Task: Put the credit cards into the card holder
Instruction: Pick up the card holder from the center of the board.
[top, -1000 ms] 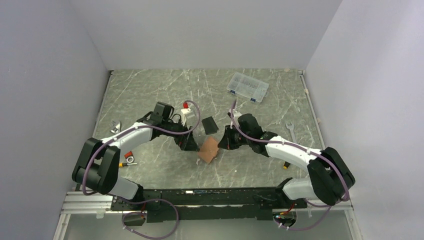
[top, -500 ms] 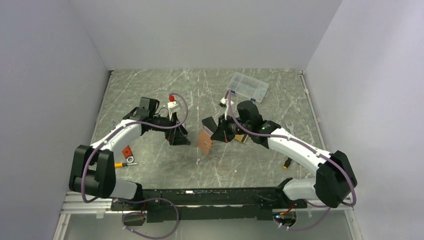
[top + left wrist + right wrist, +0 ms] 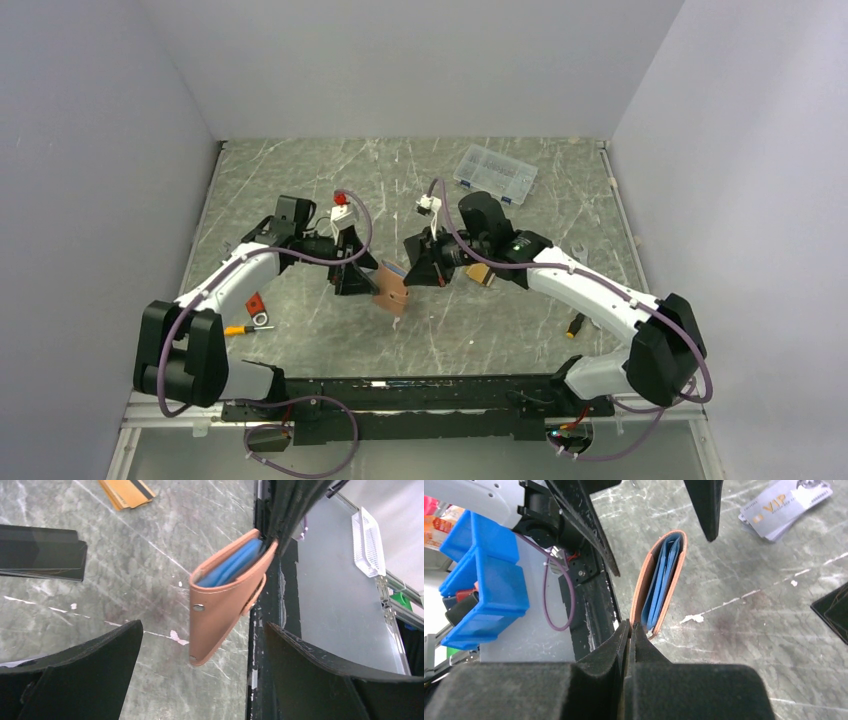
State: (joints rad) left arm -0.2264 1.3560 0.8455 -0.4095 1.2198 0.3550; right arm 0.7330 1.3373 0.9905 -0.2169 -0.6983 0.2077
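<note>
Right hand (image 3: 630, 630) pinched fully shut on one edge of the card holder (image 3: 659, 580); left hand (image 3: 202, 629) spread wide, gripping nothing.

The one tan card holder hung slightly agape above the middle of the surface (image 3: 300, 190), just beside the left hand and clear of its fingers (image 3: 95, 660), blue pockets showing. The orange-gold credit cards (image 3: 125, 491) lay stacked, cut by the frame edge; the silver-grey cards (image 3: 784, 505) overlapped likewise, layers too thin to count. Overlapping black cards (image 3: 40, 552) lay near the orange-gold stack.
</note>
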